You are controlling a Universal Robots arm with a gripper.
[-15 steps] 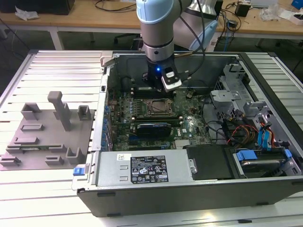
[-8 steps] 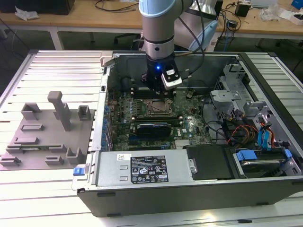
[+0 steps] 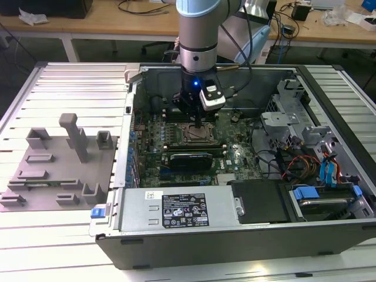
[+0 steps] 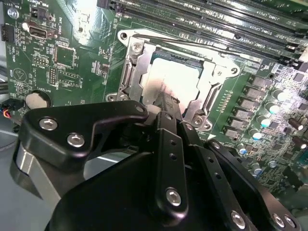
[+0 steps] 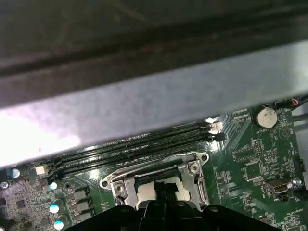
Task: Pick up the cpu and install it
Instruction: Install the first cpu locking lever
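Observation:
The cpu (image 4: pixel 190 77) lies flat inside the open metal-framed socket (image 4: pixel 132 72) on the green motherboard (image 3: pixel 235 155), its pale silvery top facing up. In the first wrist view the cpu (image 5: pixel 143 191) shows as a pale patch in the socket frame (image 5: pixel 192 168). My gripper (image 3: pixel 198 124) hangs straight down over the socket (image 3: pixel 197 135), inside the open computer case. Its black fingertips sit together in a narrow point, shut, at the middle of the chip's top in both wrist views (image 4: pixel 166 102) (image 5: pixel 162 188). Whether the tip touches the chip or hovers just above it, I cannot tell.
A grey fixture tray (image 3: pixel 53 170) with upright posts lies on the slatted table at the exterior view's left. The power supply (image 3: pixel 176 211) fills the case's near side. Memory slots (image 4: pixel 216 14) run beside the socket. Drive cages (image 3: pixel 282 123) and cables (image 3: pixel 299 164) crowd the right.

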